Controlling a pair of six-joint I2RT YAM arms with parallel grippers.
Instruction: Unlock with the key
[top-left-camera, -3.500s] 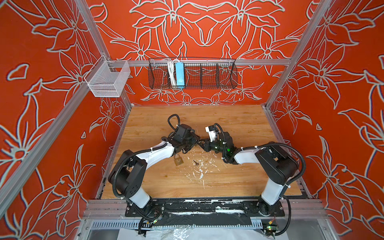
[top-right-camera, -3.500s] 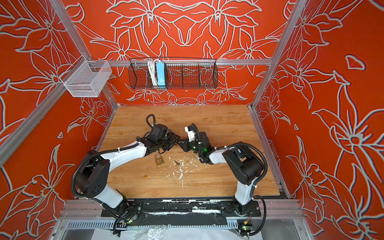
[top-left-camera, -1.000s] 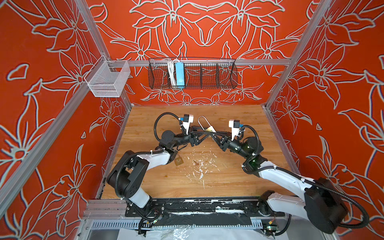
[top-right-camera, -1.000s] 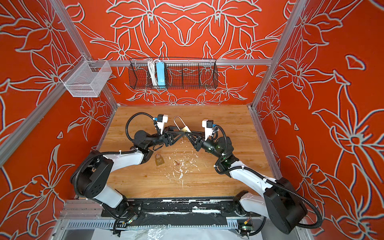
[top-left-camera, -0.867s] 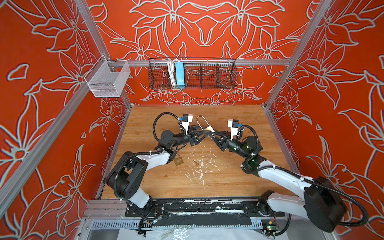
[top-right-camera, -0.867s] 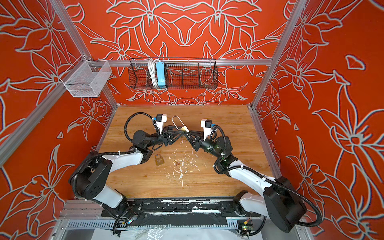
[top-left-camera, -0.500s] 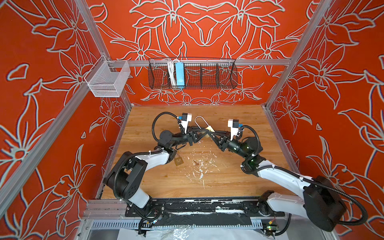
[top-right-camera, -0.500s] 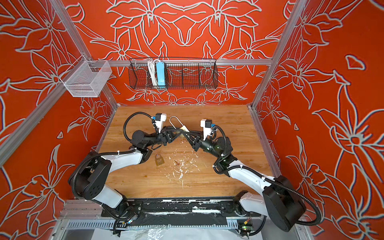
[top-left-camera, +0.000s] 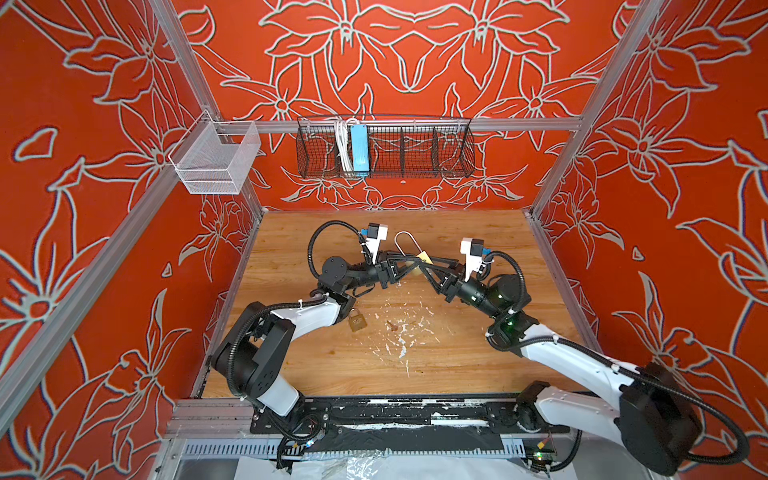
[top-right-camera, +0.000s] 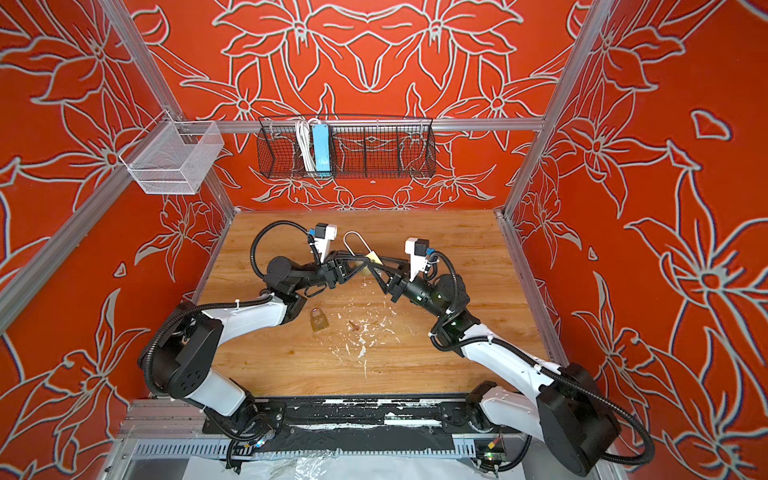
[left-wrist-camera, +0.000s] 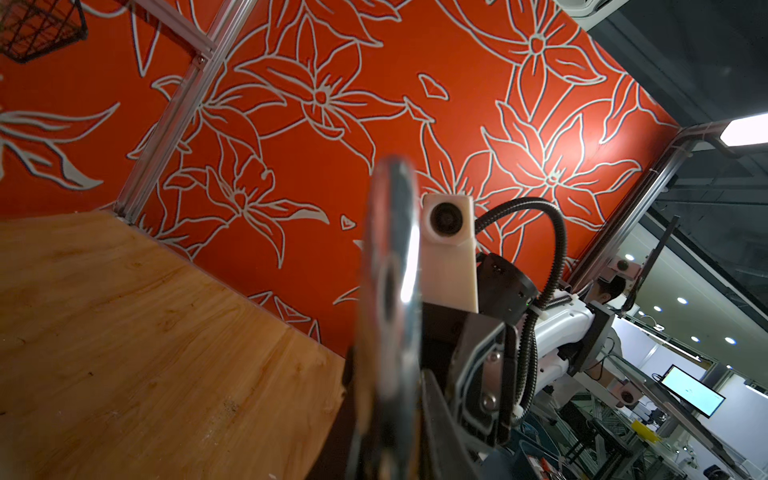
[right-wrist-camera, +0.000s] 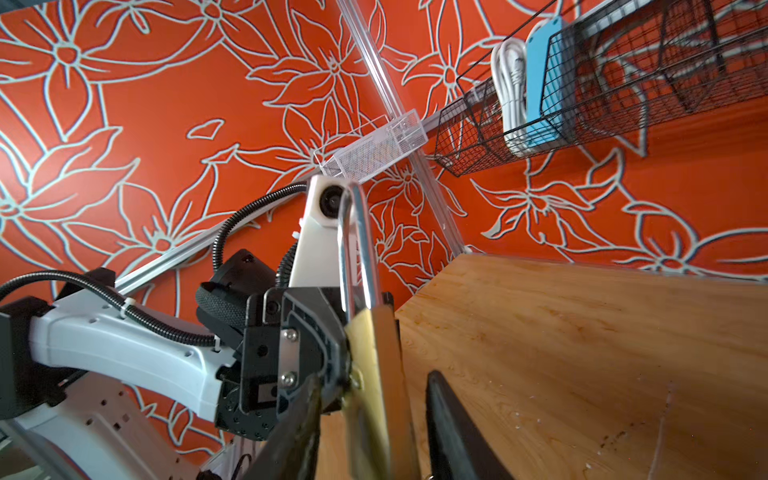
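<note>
In both top views, clamping the long-shackle padlock (top-left-camera: 419, 258) aloft in the left gripper (top-left-camera: 405, 266), risking a twist or drop on one grip; in the left wrist view, blurring the shackle (left-wrist-camera: 388, 270), hiding fingers; in the right wrist view, showing the right gripper (right-wrist-camera: 370, 424) open, cropping keyhole, key unseen.

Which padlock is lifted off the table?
The brass padlock with the long silver shackle, gripped in the left hand. The smaller brass padlock lies on the wooden table.

Raised left pincer (top-left-camera: 411, 266) clamped, right pincer (top-left-camera: 423, 266) parted, tips meeting.
</note>
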